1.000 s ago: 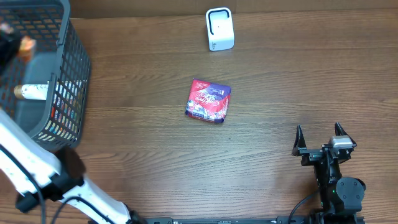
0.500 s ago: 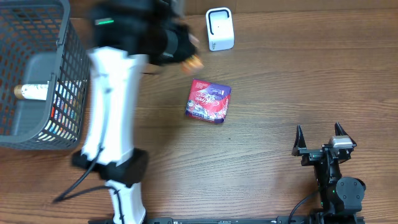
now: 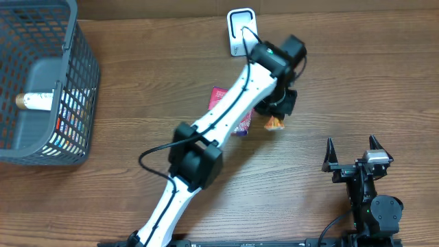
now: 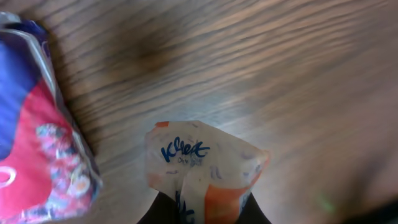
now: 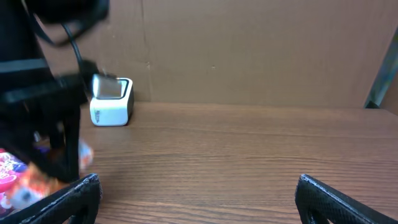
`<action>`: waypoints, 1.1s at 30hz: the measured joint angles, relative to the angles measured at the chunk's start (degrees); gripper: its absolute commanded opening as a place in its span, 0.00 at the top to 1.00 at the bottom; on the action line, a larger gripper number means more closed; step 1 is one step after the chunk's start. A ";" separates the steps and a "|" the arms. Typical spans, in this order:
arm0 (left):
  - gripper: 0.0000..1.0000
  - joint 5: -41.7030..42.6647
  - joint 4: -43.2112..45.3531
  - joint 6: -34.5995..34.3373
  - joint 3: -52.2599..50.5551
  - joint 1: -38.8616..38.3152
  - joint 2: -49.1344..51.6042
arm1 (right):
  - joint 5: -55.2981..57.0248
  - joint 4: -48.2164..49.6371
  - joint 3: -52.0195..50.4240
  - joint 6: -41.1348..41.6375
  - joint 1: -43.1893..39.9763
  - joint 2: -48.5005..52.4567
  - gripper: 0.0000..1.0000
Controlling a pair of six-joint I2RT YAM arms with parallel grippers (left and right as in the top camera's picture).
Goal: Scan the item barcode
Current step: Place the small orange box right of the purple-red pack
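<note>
My left gripper [image 3: 276, 115] is shut on a small white and orange packet [image 3: 274, 124] with blue writing, just right of the red and purple packet [image 3: 221, 96] that lies mid-table. In the left wrist view the held packet [image 4: 202, 165] sticks out above the dark fingers [image 4: 163, 213] over bare wood, with the red and purple packet [image 4: 37, 155] at the left. The white barcode scanner [image 3: 241, 31] stands at the back, behind the left arm; it also shows in the right wrist view [image 5: 112, 99]. My right gripper [image 3: 351, 154] stands open at the front right, holding nothing.
A dark mesh basket [image 3: 75, 82] stands at the far left with a bottle [image 3: 34, 101] and other items in it. The left arm [image 3: 226, 116] stretches diagonally from the front edge and covers part of the red and purple packet. A cardboard wall [image 5: 249, 50] lines the back.
The left arm has swung from the basket at the far left across the table to the right, carrying the small packet past the red and purple one. The right arm has not moved.
</note>
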 measured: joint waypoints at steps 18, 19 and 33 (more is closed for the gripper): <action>0.20 -10.97 -7.85 0.57 4.66 0.90 2.67 | 0.00 0.00 0.00 -0.02 0.00 0.00 0.00; 0.05 -11.10 -9.44 0.59 7.30 1.22 3.04 | 0.00 0.02 0.00 -0.02 0.00 0.00 0.00; 0.00 -6.47 -12.33 3.28 32.22 24.37 -17.31 | 0.02 -0.02 0.00 -0.02 0.00 0.00 0.00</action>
